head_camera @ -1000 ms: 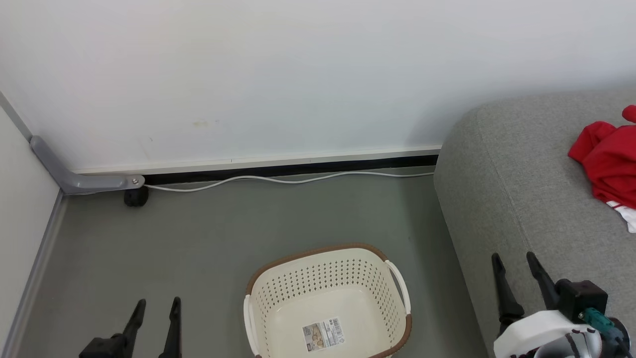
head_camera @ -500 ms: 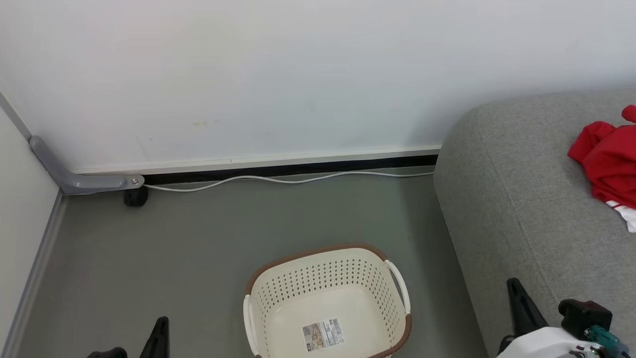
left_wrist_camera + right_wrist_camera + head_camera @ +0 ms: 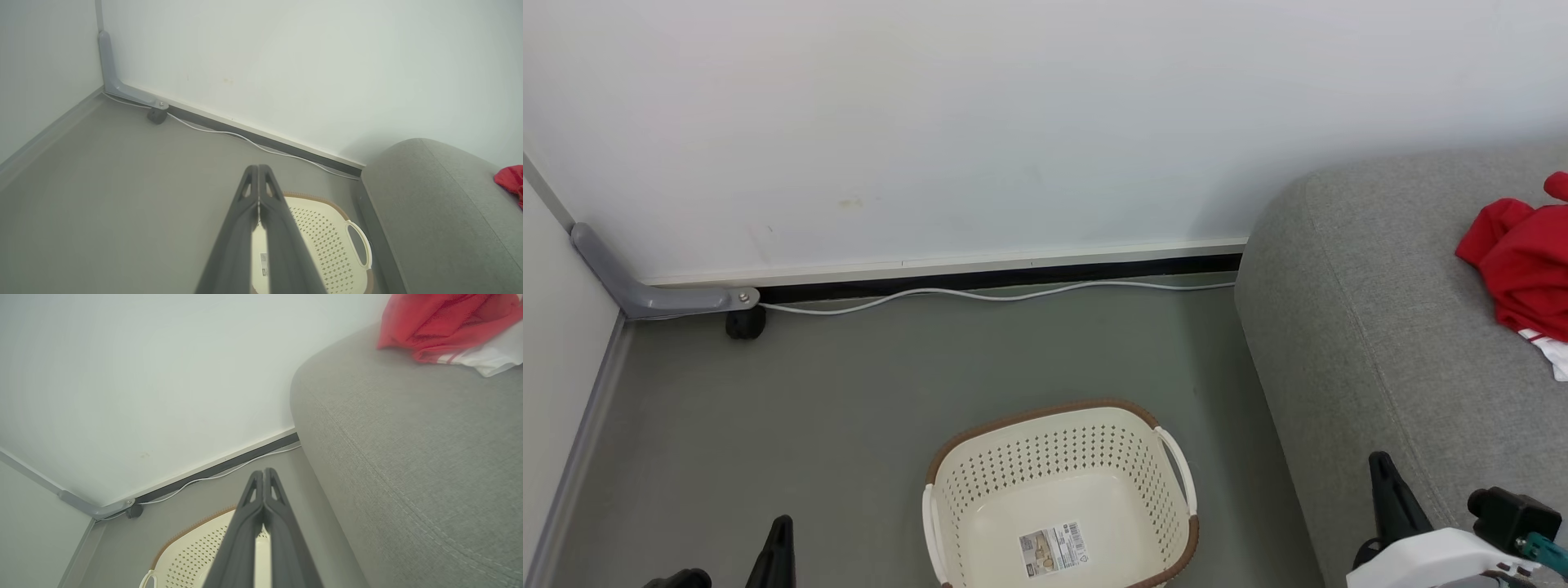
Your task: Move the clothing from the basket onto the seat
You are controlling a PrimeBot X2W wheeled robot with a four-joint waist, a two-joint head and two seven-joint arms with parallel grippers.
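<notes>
The cream basket [image 3: 1152, 478] with a brown rim stands on the floor at the bottom middle, holding just a paper label [image 3: 1054, 548]. Red clothing [image 3: 1521, 273] with white trim lies on the grey seat [image 3: 1388, 327] at the right. My left gripper [image 3: 782, 527] pokes up at the lower left, shut with nothing in it; the left wrist view has its fingers [image 3: 258, 169] pressed together above the basket [image 3: 322, 241]. At the lower right, against the seat's side, my right gripper [image 3: 1380, 464] is shut and empty; its tips [image 3: 263, 473] meet in the right wrist view, the clothing [image 3: 441, 318] far beyond.
A white wall runs across the back with a dark skirting and a white cable [image 3: 980, 294] on the floor along it. A grey bracket [image 3: 645, 294] and a small black wheel [image 3: 745, 323] sit in the left corner. Grey floor surrounds the basket.
Both grippers have gone from open to shut and have sunk toward the bottom edge of the head view. The basket and clothing have not moved.
</notes>
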